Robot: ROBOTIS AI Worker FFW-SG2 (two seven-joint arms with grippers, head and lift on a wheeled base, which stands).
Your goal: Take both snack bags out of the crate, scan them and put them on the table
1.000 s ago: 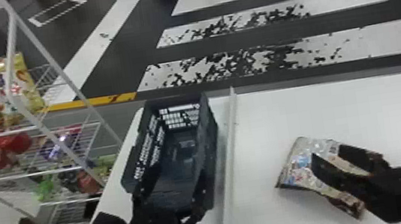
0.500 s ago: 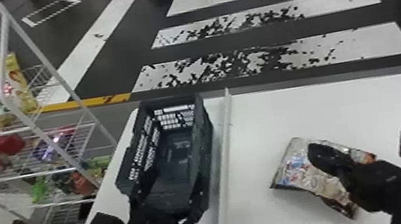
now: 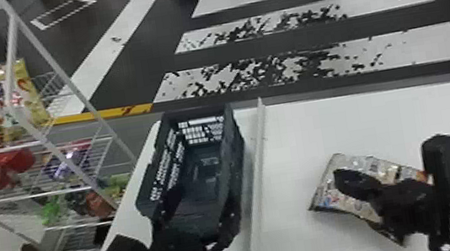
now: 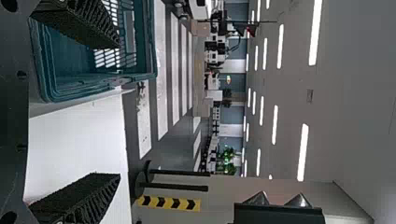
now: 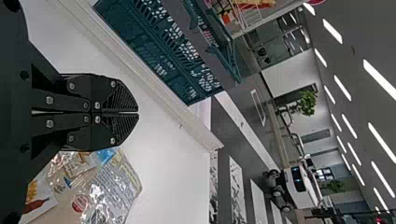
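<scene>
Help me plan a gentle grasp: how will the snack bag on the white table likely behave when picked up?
The snack bag would probably flex and crinkle, since its film looks creased. Its glossy surface may make it somewhat slippery. Lying on its broad side, it seems unlikely to roll.

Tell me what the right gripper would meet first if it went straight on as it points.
Probably the raised white strip on the table: the right gripper points toward it, with the crate beyond. Its height is hard to judge, so it might pass over the strip.
</scene>
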